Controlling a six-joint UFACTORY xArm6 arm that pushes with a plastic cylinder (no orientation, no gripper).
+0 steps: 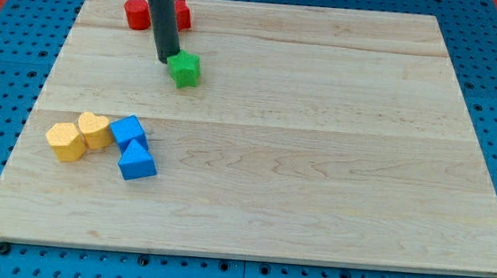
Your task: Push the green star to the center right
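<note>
The green star (185,69) lies on the wooden board (318,162) in the upper left part of the view. My tip (167,59) stands right at the star's upper left side, touching or nearly touching it. The dark rod rises from there toward the view's top.
Two red blocks sit at the view's top left: a red cylinder (137,13) left of the rod and another red block (183,13) partly hidden behind it. At the left, a yellow hexagon (66,141), a yellow heart (95,130), a blue block (128,132) and a blue triangle (137,161) cluster together.
</note>
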